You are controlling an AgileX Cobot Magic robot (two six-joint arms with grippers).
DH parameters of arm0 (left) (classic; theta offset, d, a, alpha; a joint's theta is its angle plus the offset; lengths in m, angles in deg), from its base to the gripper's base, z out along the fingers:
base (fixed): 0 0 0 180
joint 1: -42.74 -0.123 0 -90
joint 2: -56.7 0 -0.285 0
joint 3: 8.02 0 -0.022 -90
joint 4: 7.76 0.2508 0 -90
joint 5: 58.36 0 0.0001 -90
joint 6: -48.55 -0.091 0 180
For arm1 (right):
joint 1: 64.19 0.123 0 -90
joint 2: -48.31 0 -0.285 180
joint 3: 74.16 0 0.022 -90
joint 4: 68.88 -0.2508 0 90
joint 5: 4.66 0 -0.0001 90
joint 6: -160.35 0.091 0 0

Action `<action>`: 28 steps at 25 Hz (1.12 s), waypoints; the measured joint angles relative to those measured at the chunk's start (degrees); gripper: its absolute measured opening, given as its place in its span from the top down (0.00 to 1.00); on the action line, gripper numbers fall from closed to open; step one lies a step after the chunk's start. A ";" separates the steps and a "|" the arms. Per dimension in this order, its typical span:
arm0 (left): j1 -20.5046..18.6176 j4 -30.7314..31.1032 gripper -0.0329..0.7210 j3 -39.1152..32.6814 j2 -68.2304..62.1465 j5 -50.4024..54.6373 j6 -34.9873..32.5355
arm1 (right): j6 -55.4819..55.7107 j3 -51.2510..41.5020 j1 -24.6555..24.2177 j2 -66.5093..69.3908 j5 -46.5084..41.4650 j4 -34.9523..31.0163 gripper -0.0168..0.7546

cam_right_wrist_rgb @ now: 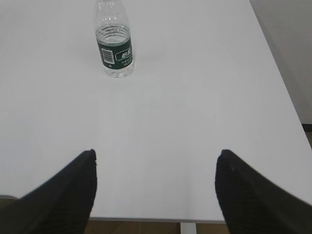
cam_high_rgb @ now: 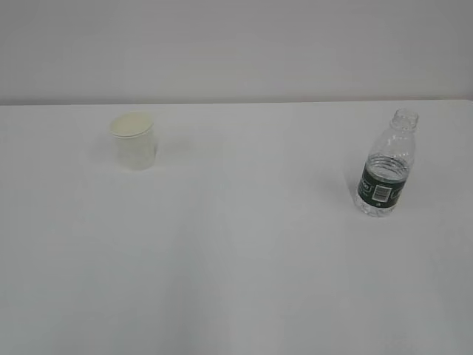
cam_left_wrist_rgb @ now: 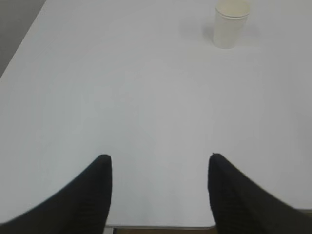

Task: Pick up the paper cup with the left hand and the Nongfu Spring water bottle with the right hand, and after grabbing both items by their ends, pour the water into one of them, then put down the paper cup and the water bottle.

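Note:
The off-white paper cup (cam_high_rgb: 134, 140) stands upright on the white table at the back left; the left wrist view shows the cup (cam_left_wrist_rgb: 230, 24) far ahead and to the right. My left gripper (cam_left_wrist_rgb: 160, 158) hovers over the table's near edge, open and empty. The Nongfu Spring water bottle (cam_high_rgb: 386, 166) stands upright at the right, capless, with water up to about the top of its green label. The right wrist view has the bottle (cam_right_wrist_rgb: 114, 41) far ahead and to the left of my right gripper (cam_right_wrist_rgb: 157, 153), which is open wide and empty. Neither arm appears in the exterior view.
The white table (cam_high_rgb: 236, 251) reaches back to a pale wall. Its near edge (cam_left_wrist_rgb: 161, 226) lies just under both grippers. The table's left edge (cam_left_wrist_rgb: 22, 41) shows in the left wrist view and its right edge (cam_right_wrist_rgb: 280, 83) in the right wrist view.

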 joint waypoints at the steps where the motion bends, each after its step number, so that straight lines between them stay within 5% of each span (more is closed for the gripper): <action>1: 0.00 0.00 0.37 0.00 0.00 0.00 0.00 | 0.00 0.00 0.00 0.00 0.00 0.00 0.25; 28: 0.00 0.00 0.39 0.00 0.00 0.00 0.00 | 0.00 0.00 0.00 0.00 0.00 0.00 0.25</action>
